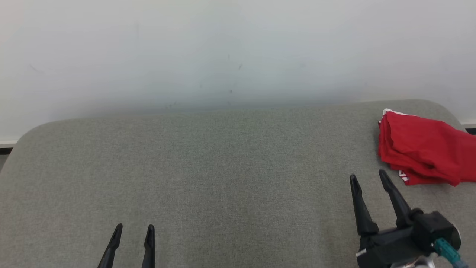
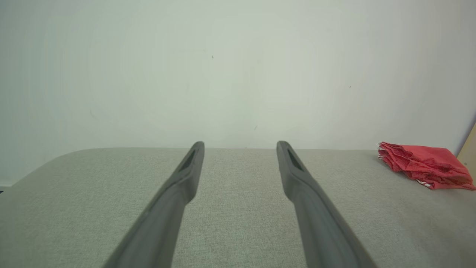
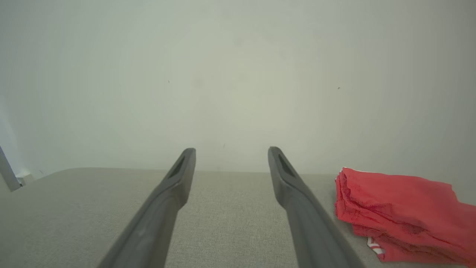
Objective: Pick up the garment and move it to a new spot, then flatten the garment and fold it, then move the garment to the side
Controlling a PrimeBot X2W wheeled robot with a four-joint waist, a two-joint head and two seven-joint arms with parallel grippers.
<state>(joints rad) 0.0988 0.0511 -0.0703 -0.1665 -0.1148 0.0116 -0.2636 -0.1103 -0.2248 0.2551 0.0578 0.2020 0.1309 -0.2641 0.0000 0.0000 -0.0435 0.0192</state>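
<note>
The garment [image 1: 424, 150] is a red cloth with white trim, folded into a compact stack at the far right of the grey fabric surface [image 1: 223, 178]. It also shows at the right of the left wrist view as the garment [image 2: 424, 165] and in the right wrist view as the garment [image 3: 401, 212]. My right gripper [image 1: 367, 178] stands open just left of and in front of it, not touching it, nothing between its fingers. My left gripper [image 1: 134, 227] is open and empty at the lower left, far from the cloth.
A pale wall [image 1: 238, 52] rises right behind the surface. The surface has rounded back corners, and its left edge [image 1: 11, 156] drops to a dark strip of floor. The garment's right side runs past the head view's right border.
</note>
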